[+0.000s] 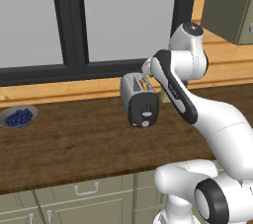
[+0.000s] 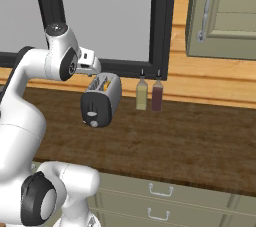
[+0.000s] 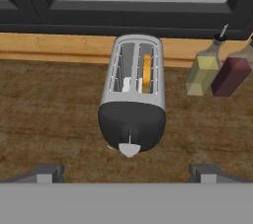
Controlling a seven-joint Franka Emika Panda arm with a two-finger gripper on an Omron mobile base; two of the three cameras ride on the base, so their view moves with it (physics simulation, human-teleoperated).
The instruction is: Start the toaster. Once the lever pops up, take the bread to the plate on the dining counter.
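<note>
The silver-grey toaster (image 3: 133, 90) stands on the dark wood worktop (image 3: 54, 114) below the window, its black end face (image 1: 143, 109) turned toward me. The lever (image 1: 147, 114) is a small tab partway down that face. A slice of bread (image 3: 146, 72) stands on edge in the right slot, its golden crust showing (image 1: 144, 84). My gripper (image 3: 127, 174) hovers above and in front of the toaster, open wide with nothing between its fingertips (image 3: 47, 173). From the right base, the hand sits just over the toaster (image 2: 102, 98). The plate and the dining counter are out of view.
A yellow bottle (image 2: 142, 94) and a dark red bottle (image 2: 157, 96) stand against the wooden back wall, right of the toaster. A grey bowl of blueberries (image 1: 18, 117) sits far left on the worktop. Sage-green drawers (image 2: 160, 191) run below; a wall cabinet (image 2: 225, 11) hangs upper right.
</note>
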